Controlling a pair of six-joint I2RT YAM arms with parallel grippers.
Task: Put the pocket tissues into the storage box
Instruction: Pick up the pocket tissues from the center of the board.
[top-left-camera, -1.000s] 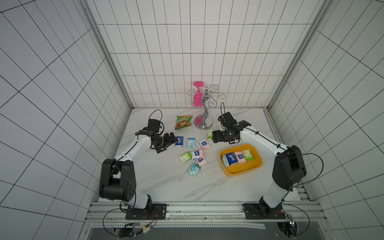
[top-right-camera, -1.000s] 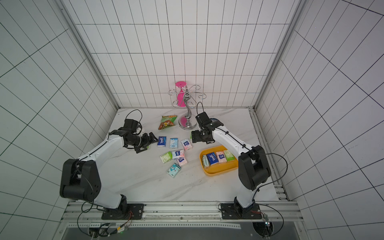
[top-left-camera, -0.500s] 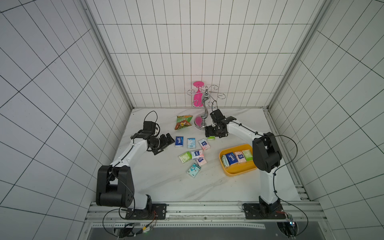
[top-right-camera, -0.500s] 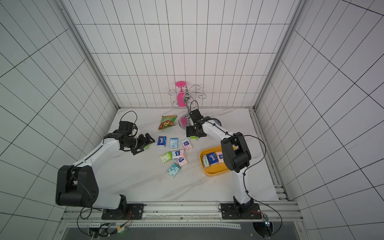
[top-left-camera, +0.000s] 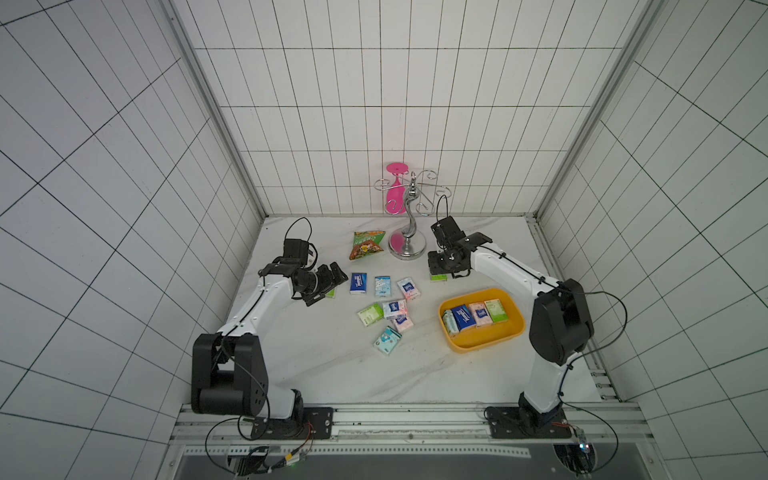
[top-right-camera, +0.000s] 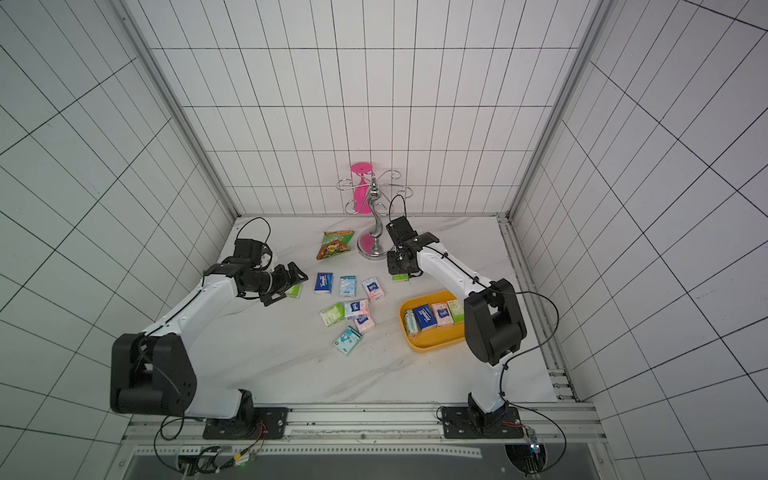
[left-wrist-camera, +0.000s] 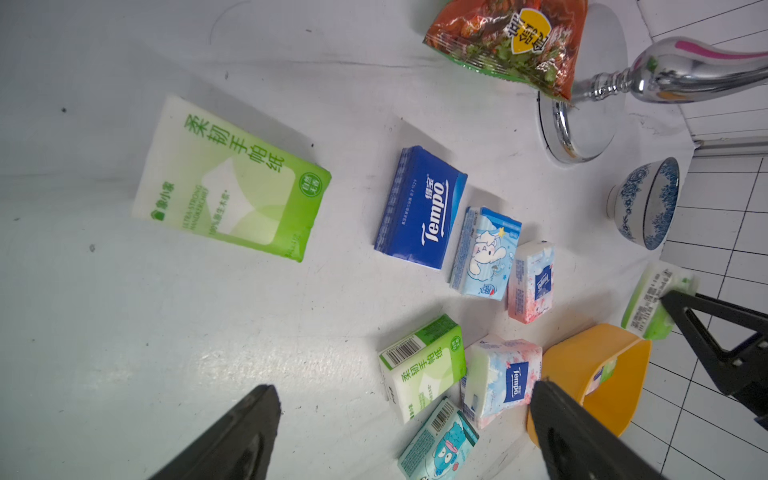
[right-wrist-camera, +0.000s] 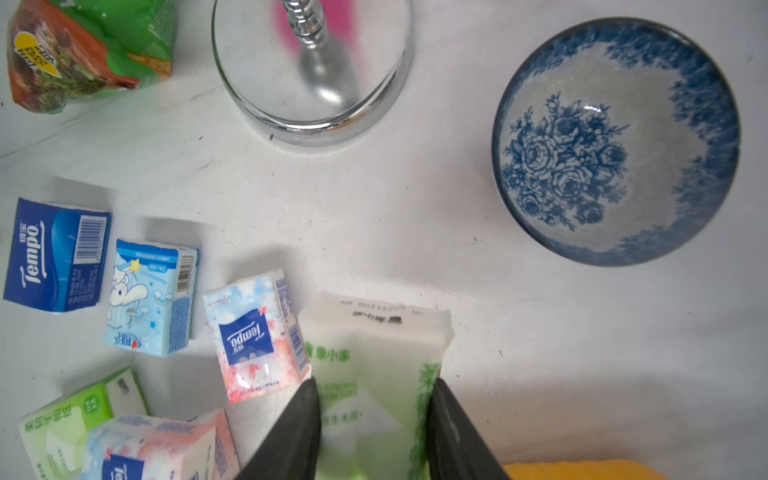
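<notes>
The left gripper (top-left-camera: 327, 286) is found released, jaws wide, just beside a green-white packet (left-wrist-camera: 231, 179) at the left; loose pocket tissues (top-left-camera: 394, 309) are noted mid-table; the right gripper (right-wrist-camera: 374, 384) is seen closing on a second green-white packet (right-wrist-camera: 374, 332), just beyond the storage box (top-left-camera: 482, 345) at the right, wherein four packets (top-left-camera: 478, 315) are lodged.

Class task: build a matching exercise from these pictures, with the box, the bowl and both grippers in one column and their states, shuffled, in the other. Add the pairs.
Column 1
1. box
2. bowl
3. left gripper
4. right gripper

Column 2
A. empty, blue and white
B. green packet between its jaws
C. four packets inside
D. open, holding nothing

Pairs: 1-C, 2-A, 3-D, 4-B
</notes>
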